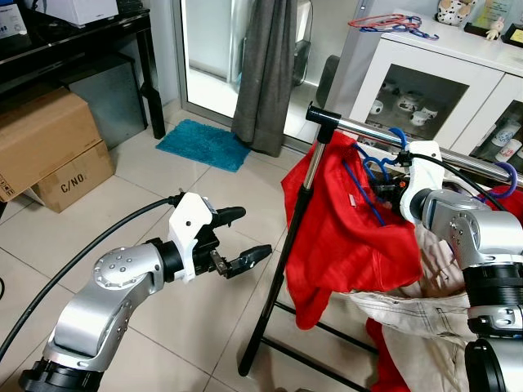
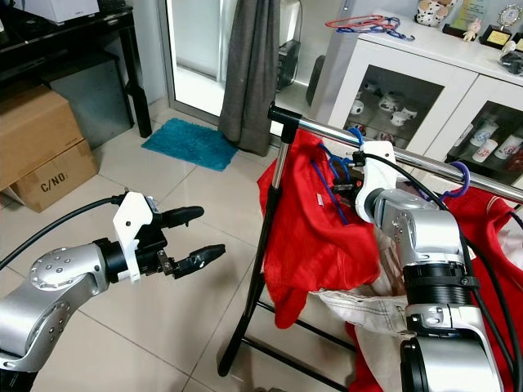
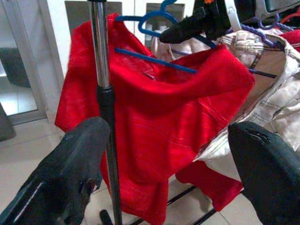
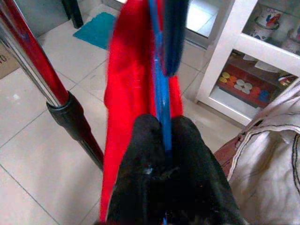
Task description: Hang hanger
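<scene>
A blue hanger (image 1: 364,194) carries a red garment (image 1: 339,245) at the left end of the drying rack's chrome rail (image 1: 368,128). Its hook (image 1: 398,135) curls at the rail; I cannot tell whether it rests on it. My right gripper (image 1: 391,189) is just below the rail, shut on the blue hanger's wire (image 4: 161,93). My left gripper (image 1: 255,231) hovers open over the floor, left of the rack's upright pole (image 1: 288,229) and apart from it, with nothing between its fingers (image 3: 70,173).
A beige garment (image 1: 425,306) and a purple hanger hook (image 1: 508,175) are further along the rail. Behind stands a white glass-door cabinet (image 1: 425,65) with loose hangers (image 1: 392,23) on top. Cardboard boxes (image 1: 49,139), a blue mat (image 1: 203,144) and a grey curtain (image 1: 265,73) are to the left.
</scene>
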Robot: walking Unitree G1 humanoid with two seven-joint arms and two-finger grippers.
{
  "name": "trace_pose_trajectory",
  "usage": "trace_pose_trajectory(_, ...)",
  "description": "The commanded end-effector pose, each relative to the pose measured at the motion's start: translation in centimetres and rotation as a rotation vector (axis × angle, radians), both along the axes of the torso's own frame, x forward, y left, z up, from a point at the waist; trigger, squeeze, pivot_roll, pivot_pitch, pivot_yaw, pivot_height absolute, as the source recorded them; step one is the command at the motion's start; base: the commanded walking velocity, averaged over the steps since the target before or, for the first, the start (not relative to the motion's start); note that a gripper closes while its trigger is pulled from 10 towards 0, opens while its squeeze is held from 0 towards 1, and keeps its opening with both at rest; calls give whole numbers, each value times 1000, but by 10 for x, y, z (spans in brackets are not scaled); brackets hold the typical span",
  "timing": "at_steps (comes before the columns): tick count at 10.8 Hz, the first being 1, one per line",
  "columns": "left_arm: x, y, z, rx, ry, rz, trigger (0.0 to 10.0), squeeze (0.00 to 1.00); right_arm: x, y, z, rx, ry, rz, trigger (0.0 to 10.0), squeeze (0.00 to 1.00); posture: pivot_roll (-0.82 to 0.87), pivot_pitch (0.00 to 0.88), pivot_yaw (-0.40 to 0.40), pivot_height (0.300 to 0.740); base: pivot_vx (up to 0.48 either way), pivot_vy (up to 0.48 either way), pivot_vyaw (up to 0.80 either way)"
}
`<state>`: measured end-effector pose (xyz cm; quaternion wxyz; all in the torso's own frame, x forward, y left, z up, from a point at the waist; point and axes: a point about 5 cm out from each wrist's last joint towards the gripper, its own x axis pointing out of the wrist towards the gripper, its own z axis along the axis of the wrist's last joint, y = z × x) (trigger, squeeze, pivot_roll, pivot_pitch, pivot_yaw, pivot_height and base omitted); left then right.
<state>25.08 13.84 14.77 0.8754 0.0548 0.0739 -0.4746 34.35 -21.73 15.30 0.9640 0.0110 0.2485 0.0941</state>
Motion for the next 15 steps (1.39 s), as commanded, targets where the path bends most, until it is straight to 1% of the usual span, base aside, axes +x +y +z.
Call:
trace_pose_trajectory(1, 2, -4, 1, 15, 2, -25, 10000, 1000, -1, -1, 3, -6, -11, -3, 0, 0, 105, 0, -110, 740, 0, 0, 0)
trace_pose_trajectory(2, 1, -4, 0, 18, -1, -21, 10000, 988, -2, -1, 2, -5, -13, 3, 0, 0, 106, 0, -113, 740, 0, 0, 0)
trace_pose_trajectory(3, 1, -4, 0, 21, -19, -6, 10000, 863, -3, -2, 3, 0, -22, 9, 0, 0, 107, 0, -113, 740, 0, 0, 0)
trace_pose_trajectory(4, 6, -2, 0, 50, -73, 77, 10000, 525, -7, -3, 12, 22, -60, 18, 0, 0, 107, 0, -117, 740, 0, 0, 0)
trace_pose_trajectory(5, 9, -1, 0, 49, -108, 138, 10000, 408, -12, -5, 19, 40, -90, 13, 0, 0, 106, 0, -118, 740, 0, 0, 0)
trace_pose_trajectory(6, 11, 0, -3, 54, -130, 186, 10000, 255, -19, -7, 26, 46, -117, 11, 0, 0, 99, 0, -113, 740, 0, 0, 0)
trace_pose_trajectory(7, 11, 0, -4, 57, -133, 205, 10000, 255, -21, -7, 28, 50, -125, 9, 0, 0, 99, 0, -113, 740, 0, 0, 0)
trace_pose_trajectory(8, 11, -1, -8, 47, -136, 231, 10000, 208, -30, -5, 31, 52, -139, 15, 0, 0, 84, 0, -100, 740, 0, 0, 0)
trace_pose_trajectory(9, 10, -2, -9, 44, -135, 233, 10000, 208, -34, -3, 27, 48, -120, 27, 0, 0, 84, 0, -100, 740, 0, 0, 0)
trace_pose_trajectory(10, 9, -5, -16, 48, -125, 237, 10000, 208, -48, 7, 9, 47, -59, 66, 0, 0, 66, 0, -88, 740, 0, 0, 0)
trace_pose_trajectory(11, 9, -6, -17, 52, -122, 238, 10000, 204, -50, 9, 5, 47, -50, 68, 0, 0, 66, 0, -88, 740, 0, 0, 0)
trace_pose_trajectory(12, 7, -6, -23, 77, -109, 230, 10000, 208, -57, 16, -8, 49, -35, 73, 0, 0, 59, 0, -85, 740, -289, 0, 0)
trace_pose_trajectory(13, 7, -6, -24, 84, -105, 227, 10000, 204, -60, 17, -14, 28, -22, 75, 0, 0, 61, 0, -87, 740, -292, 0, 0)
trace_pose_trajectory(15, 7, -6, -24, 79, -105, 232, 10000, 200, -64, 19, -19, 43, -24, 63, 0, 0, 54, 0, -83, 740, -289, 0, 0)
